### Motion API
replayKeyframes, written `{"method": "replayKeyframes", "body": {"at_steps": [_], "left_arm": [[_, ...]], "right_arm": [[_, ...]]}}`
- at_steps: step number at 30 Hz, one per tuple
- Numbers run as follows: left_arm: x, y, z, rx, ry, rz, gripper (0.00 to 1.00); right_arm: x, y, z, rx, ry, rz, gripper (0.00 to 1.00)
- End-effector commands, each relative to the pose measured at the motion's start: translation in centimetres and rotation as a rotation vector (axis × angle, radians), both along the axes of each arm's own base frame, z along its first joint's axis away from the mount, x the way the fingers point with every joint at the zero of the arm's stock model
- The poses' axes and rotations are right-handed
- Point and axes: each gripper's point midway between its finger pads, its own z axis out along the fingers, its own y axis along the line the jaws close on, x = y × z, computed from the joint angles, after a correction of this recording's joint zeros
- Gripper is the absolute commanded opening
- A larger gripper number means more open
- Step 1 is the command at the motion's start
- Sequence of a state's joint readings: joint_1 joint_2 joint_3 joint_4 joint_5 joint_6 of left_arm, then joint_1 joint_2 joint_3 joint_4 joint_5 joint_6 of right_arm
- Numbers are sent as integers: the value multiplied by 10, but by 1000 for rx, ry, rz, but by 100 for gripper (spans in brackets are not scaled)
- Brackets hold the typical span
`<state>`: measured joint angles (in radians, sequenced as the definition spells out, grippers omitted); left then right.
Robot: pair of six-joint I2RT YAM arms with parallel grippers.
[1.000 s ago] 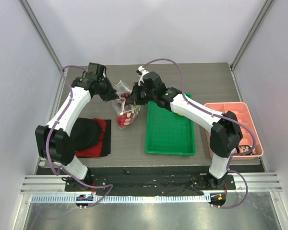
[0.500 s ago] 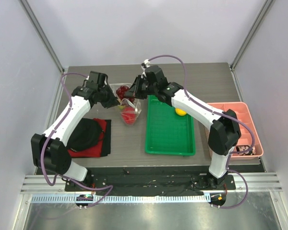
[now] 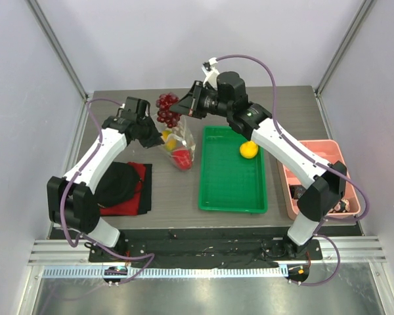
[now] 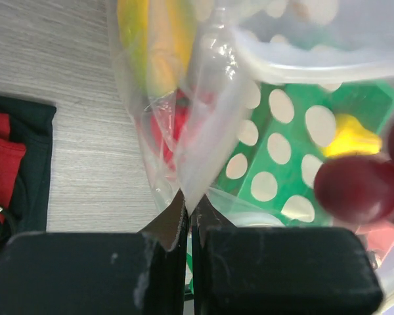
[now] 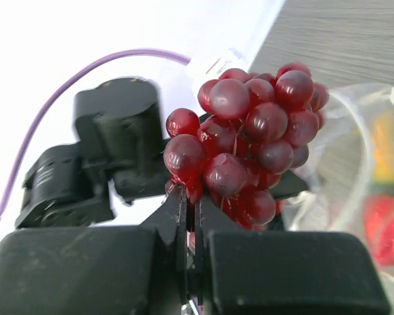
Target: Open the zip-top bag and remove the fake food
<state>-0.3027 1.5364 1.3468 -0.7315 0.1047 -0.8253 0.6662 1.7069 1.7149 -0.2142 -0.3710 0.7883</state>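
The clear polka-dot zip-top bag (image 3: 179,148) hangs open at the table's back middle, with a yellow piece (image 3: 170,142) and a glossy red piece (image 3: 181,157) inside. My left gripper (image 3: 155,136) is shut on the bag's edge; in the left wrist view the film (image 4: 203,125) is pinched between the closed jaws (image 4: 188,207). My right gripper (image 3: 184,108) is shut on the dark red grape cluster (image 3: 167,109) and holds it in the air above and behind the bag. In the right wrist view the grapes (image 5: 249,144) sit at the closed jaws (image 5: 189,197).
A green tray (image 3: 231,184) lies right of the bag with a yellow fruit (image 3: 248,149) in it. A pink divided bin (image 3: 335,177) stands at the right edge. A red and black cloth (image 3: 123,187) lies at the front left.
My right gripper has pulled the grape cluster up out of the bag and lifted it back. The left gripper still holds the bag, which now hangs more upright.
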Motion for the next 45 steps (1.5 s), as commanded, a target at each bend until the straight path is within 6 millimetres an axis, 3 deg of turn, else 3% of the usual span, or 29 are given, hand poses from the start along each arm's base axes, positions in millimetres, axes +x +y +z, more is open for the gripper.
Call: {"method": "replayKeyframes", "body": {"at_steps": [1,3,4,5,6,10,12,13,18,20,27,29,30,31,32,34,38,40,45], "left_arm": [[14,1,21,15,-58,6,0],[17,10,28,34,-72,35,0],[16,14,28,44,-63,46,0],[17,17,33,49,-76,56,0],[17,21,34,58,-78,69,0],[19,21,41,43,-87,67,0],[19,19,44,30,-86,60,0],[19,17,45,23,-87,55,0],[22,12,45,9,-85,34,0],[23,7,48,-13,-84,12,0],[28,-1,59,-52,-110,-4,0],[32,-4,65,-65,-124,-10,0],[32,-5,66,-70,-124,-12,0],[33,-5,70,-74,-131,-14,0],[33,-6,70,-76,-132,-15,0],[34,-6,73,-78,-138,-16,0],[32,-6,71,-78,-135,-20,0],[31,-6,70,-75,-133,-24,0],[28,-5,73,-70,-144,-32,0]], "right_arm": [[-34,-23,99,164,-191,36,1],[-13,-57,88,90,-159,-125,2],[-16,-76,88,74,-158,-176,1],[-1,-103,77,28,-155,-269,1],[-1,-118,71,-1,-156,-314,1],[-11,-180,7,-194,-99,-456,1],[-14,-192,-23,-281,-87,-468,1],[-18,-195,-52,-328,-50,-462,1],[-27,-219,-127,-479,37,-497,1],[-33,-225,-137,-499,39,-506,1],[-59,-242,-199,-615,133,-477,8],[-64,-249,-212,-648,178,-496,25],[-67,-251,-215,-660,197,-498,36],[-70,-255,-219,-682,220,-507,59],[-78,-263,-223,-713,266,-534,72],[-82,-267,-217,-729,275,-537,84],[-80,-263,-188,-711,223,-513,90],[-70,-250,-162,-664,153,-474,90],[-20,-204,-105,-580,-12,-406,89]]}}
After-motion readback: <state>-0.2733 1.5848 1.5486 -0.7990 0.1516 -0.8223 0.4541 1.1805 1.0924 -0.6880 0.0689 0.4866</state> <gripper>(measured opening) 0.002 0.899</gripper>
